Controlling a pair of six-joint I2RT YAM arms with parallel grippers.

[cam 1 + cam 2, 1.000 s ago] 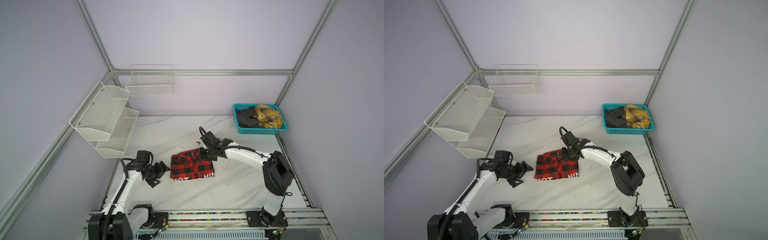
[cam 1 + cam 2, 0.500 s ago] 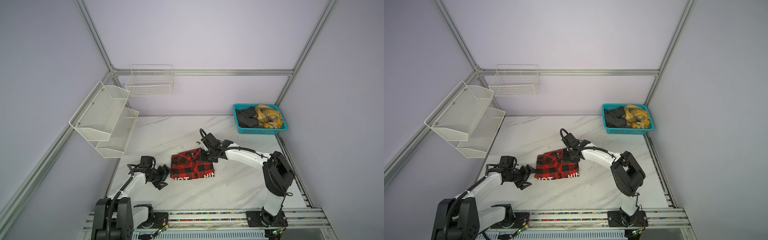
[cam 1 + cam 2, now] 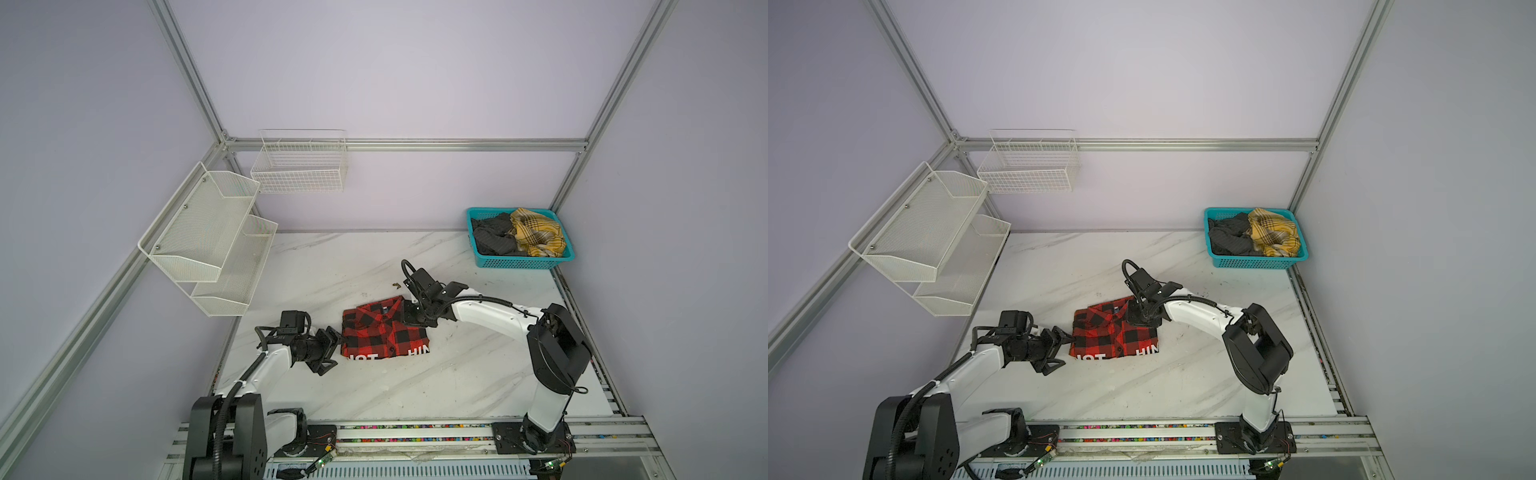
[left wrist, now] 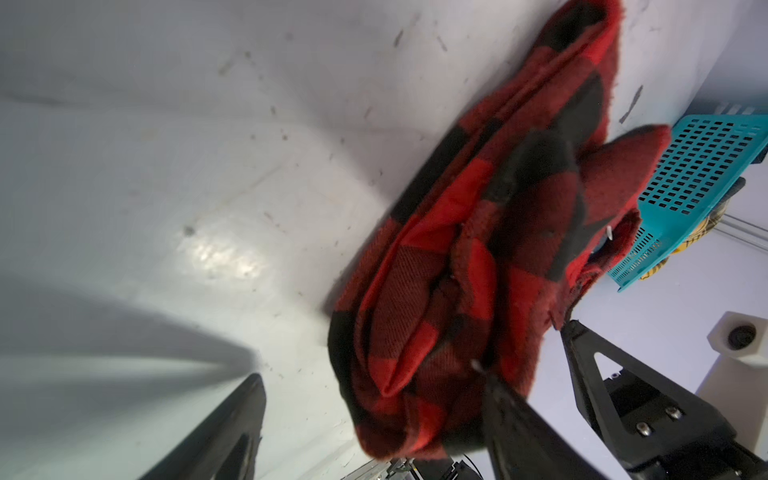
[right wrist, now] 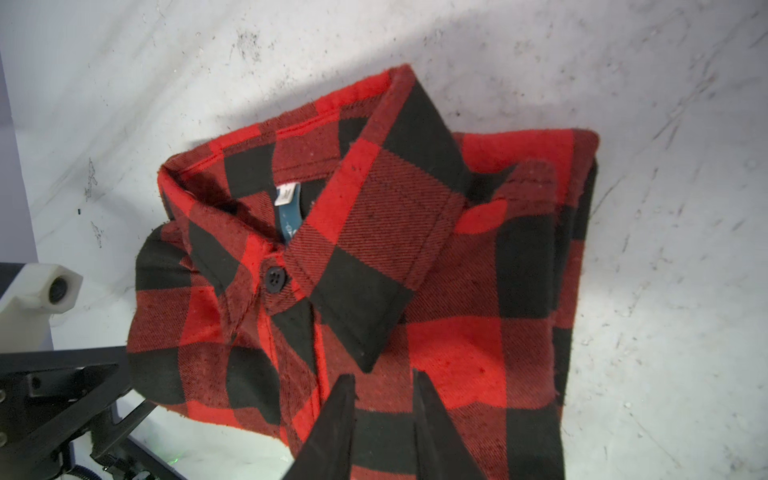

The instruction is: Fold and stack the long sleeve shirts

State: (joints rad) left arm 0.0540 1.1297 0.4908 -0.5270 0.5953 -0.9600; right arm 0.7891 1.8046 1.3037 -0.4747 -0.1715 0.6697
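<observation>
Left claw [image 3: 334, 351] lies low at the 9 o'clock edge of the folded red-and-black check flannel shirt [image 3: 382, 336], its jaws spread wide apart. In both top views one of its fingers meets the cloth edge and the other rests toward 7 o'clock over the bare marble tabletop [image 3: 415, 386]. From the left wrist view the shirt's layered fold sits between the black fingers [image 4: 232, 424], unsqueezed.

Right claw [image 3: 410, 322] comes down on the shirt's 2 o'clock part, just beside the collar [image 5: 374, 232]. Its wrist view shows the two fingers [image 5: 336, 415] a narrow gap apart, with flat check cloth showing through the gap. Whether they pinch any cloth I cannot tell.

The shirt lies flat near the table's middle, a little toward 8 o'clock. Its collar points to 12 o'clock, its top button [image 5: 276, 277] is fastened, and white block letters [image 3: 417, 352] run along its 6 o'clock edge.

At the table's 2 o'clock corner a teal plastic basket [image 3: 523, 262] holds a yellow plaid garment [image 3: 538, 232] and a dark grey garment [image 3: 494, 237], well apart from the shirt.
</observation>
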